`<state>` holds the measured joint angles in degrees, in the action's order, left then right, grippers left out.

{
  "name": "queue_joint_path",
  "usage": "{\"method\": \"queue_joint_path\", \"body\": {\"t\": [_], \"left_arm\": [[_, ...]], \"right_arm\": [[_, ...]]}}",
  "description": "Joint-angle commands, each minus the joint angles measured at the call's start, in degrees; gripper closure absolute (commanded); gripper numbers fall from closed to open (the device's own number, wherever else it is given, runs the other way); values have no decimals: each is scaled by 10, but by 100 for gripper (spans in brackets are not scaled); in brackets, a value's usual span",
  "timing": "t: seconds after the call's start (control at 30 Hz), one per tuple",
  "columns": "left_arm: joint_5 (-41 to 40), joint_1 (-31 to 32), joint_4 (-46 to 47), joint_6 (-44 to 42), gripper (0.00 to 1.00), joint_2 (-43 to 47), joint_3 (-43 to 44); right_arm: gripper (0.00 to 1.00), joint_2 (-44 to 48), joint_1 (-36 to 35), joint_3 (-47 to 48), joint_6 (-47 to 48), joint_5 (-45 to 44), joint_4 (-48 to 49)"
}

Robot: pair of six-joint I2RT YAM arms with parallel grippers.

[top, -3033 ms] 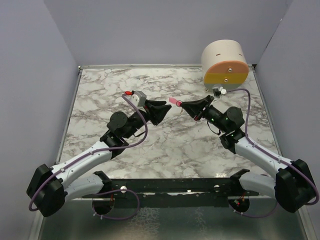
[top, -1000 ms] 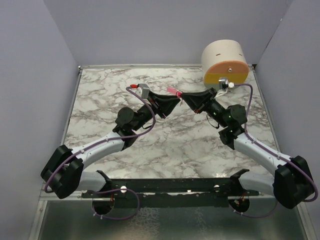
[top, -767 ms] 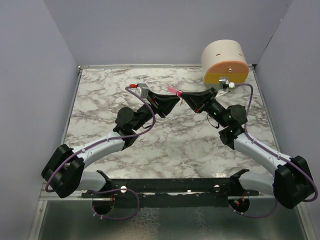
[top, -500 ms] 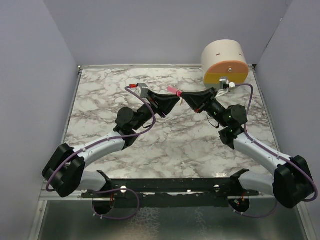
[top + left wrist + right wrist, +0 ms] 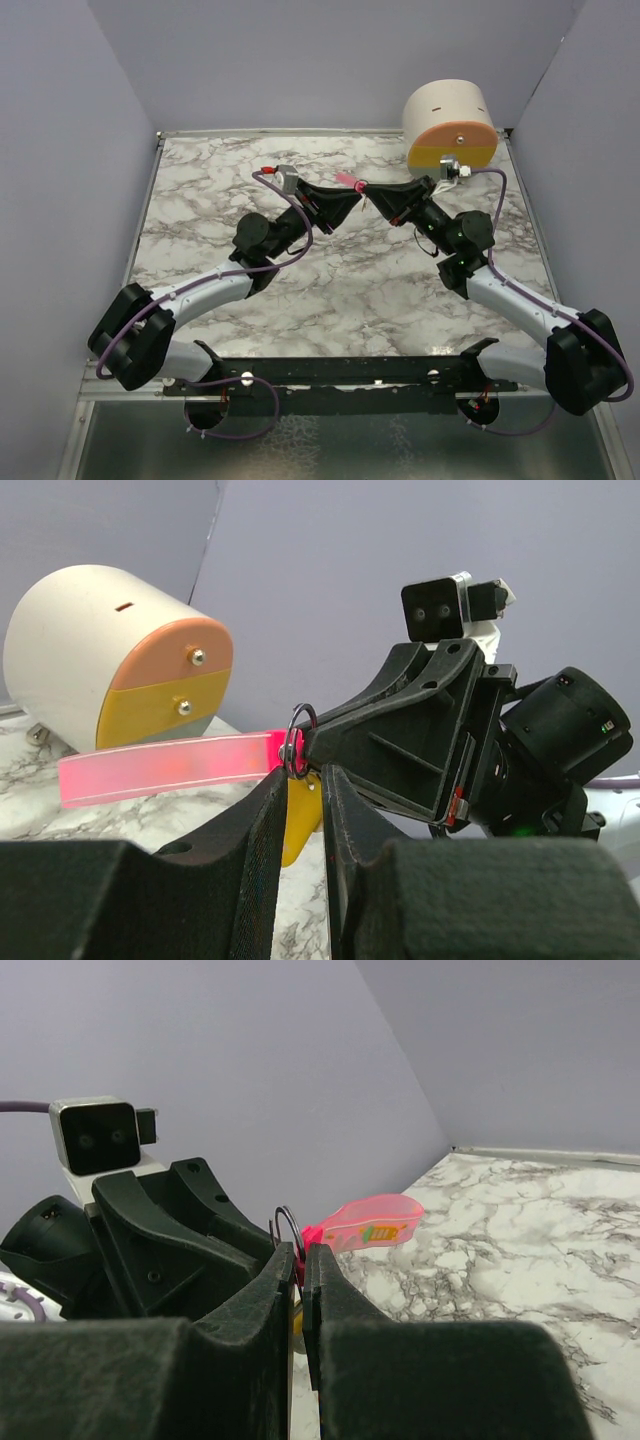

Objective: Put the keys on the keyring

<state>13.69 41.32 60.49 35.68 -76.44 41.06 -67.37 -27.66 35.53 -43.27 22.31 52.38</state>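
Note:
My left gripper (image 5: 350,203) and right gripper (image 5: 371,196) meet tip to tip above the far middle of the marble table (image 5: 200,190). In the left wrist view my left gripper (image 5: 302,780) is slightly open in front of the yellow key (image 5: 299,818), whose top sits at the thin metal keyring (image 5: 298,742). The long pink tag (image 5: 165,769) sticks out leftward from the ring. In the right wrist view my right gripper (image 5: 300,1252) is shut on the pink tag (image 5: 368,1223) at its base, with the keyring (image 5: 287,1228) standing just above the tips. The pink tag also shows from above (image 5: 348,181).
A big cream cylinder with an orange and yellow face (image 5: 450,125) stands at the far right corner, also in the left wrist view (image 5: 115,650). Grey walls enclose the table on three sides. A black rail (image 5: 340,370) runs along the near edge.
Since three seconds ago both grippers have moved farther back and closed the gap until their tips touch. Over the last second they have barely moved.

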Motion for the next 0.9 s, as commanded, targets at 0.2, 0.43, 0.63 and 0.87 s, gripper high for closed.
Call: {"method": "queue_joint_path", "body": {"t": [0.2,0.43,0.63,0.87], "left_arm": [[23,-4,44,18,75,-9,31],[29,-5,45,22,77,-12,31],[33,-6,45,25,79,-12,27],[37,-7,49,30,80,-8,21]], "right_arm": [[99,-4,0,-14,-3,22,23],[99,1,0,-18,-2,18,24],[99,1,1,-17,-4,14,26],[99,-4,0,-15,-9,13,34]]}}
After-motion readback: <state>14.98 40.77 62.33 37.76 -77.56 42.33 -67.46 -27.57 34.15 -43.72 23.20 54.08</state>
